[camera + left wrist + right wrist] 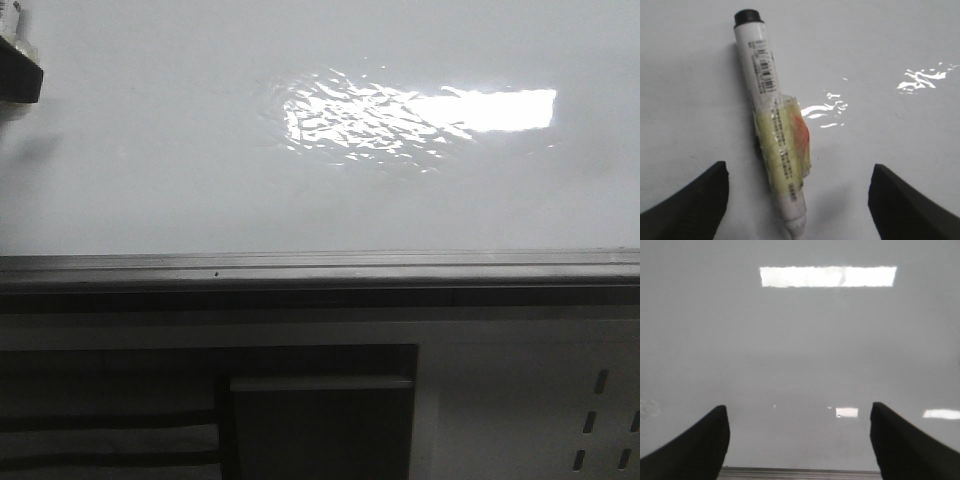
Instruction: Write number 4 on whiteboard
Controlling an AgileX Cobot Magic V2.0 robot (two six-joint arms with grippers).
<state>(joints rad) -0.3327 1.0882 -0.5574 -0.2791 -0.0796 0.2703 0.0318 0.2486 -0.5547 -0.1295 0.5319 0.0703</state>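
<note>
My front camera faces the whiteboard (150,150) squarely over its rail (320,268). Both wrist cameras look closely at that same board.

Glossy whiteboard (150,150); grey metal edge rail (300,268).

Both pincers stand spread wide. On the left pincer (799,200), the two dark fingers (690,205) sit far apart at either side of its wrist view, clamping nothing. The right pincer (799,440) has the same pose, its black fingers (910,445) parted with a broad gap between them.
</note>
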